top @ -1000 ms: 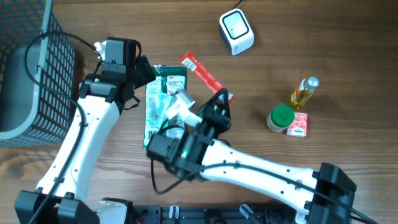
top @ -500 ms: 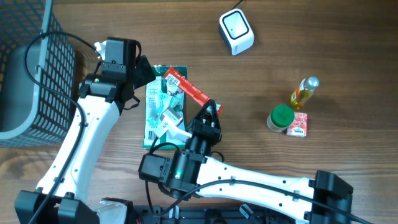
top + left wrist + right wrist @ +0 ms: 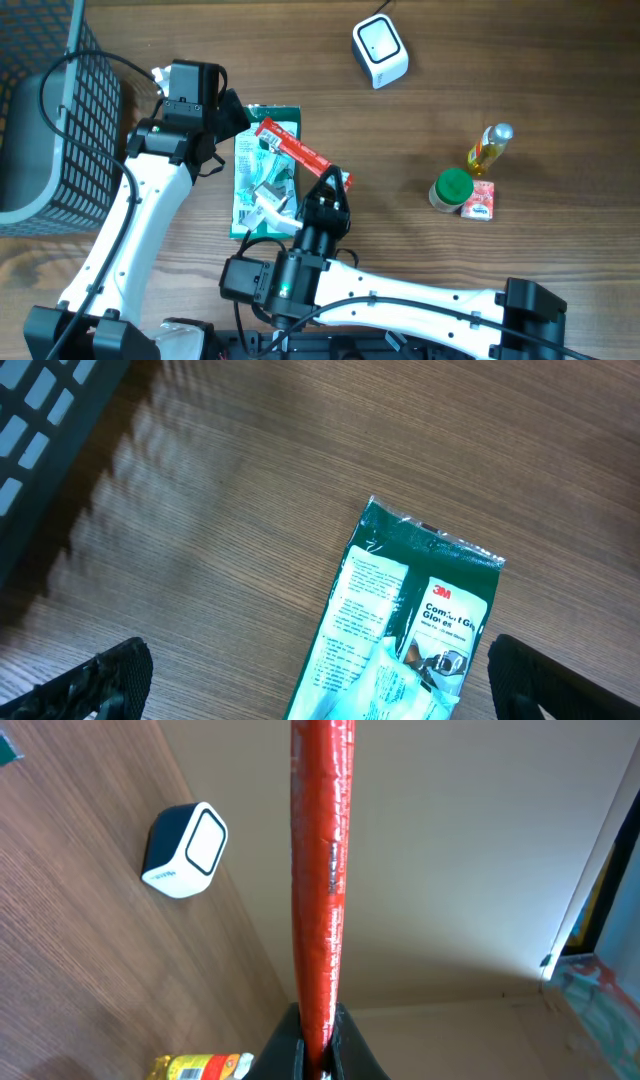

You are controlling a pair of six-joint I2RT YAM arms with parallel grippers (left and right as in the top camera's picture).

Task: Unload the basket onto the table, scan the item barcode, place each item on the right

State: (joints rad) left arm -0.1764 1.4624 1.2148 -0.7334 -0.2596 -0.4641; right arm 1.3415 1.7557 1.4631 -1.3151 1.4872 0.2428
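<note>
Notably slim, crinkled red packet (image 3: pixel 318 870)

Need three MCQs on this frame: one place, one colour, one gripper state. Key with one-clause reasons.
1. The green-lidded jar stands: A far left; B beside the oil bottle; C dead centre.
2. The packet in the right gripper is: A red; B blue; C white.
3. The left gripper is: A shut on something; B open, empty; C out of view.
Key: B, jar and bottle stand together at the right. A, the packet it clamps is red. B, its fingers stand wide apart above the green pack.
</note>
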